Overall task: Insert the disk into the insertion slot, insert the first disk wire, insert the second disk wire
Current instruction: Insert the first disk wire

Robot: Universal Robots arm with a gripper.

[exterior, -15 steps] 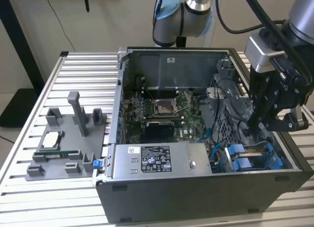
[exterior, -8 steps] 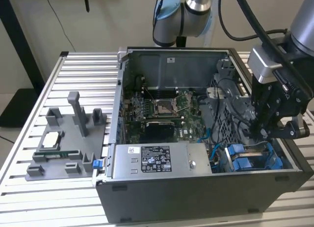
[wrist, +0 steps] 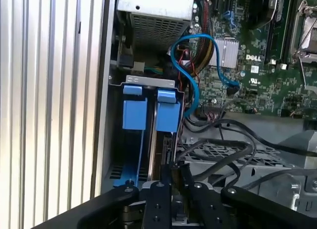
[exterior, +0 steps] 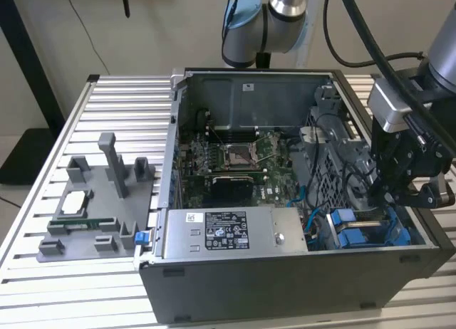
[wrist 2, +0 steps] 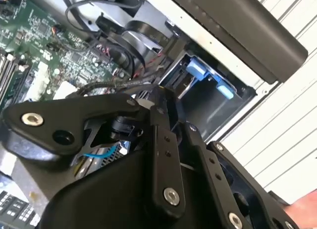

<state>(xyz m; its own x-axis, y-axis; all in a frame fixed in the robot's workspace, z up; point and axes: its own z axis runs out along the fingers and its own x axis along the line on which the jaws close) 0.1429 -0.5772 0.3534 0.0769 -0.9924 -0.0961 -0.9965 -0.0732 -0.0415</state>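
Parts tray at the exterior view's left of computer case, claw over drive cage inside

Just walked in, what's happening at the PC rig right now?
A Universal Robots arm's black gripper reaches down into an open dark grey computer case, over the dark grey drive-cage insertion slot. The disk in its bright blue plastic carrier stands on edge in that slot, beside a second blue carrier. A light blue cable loops nearby; whether it is plugged into the disk cannot be seen.
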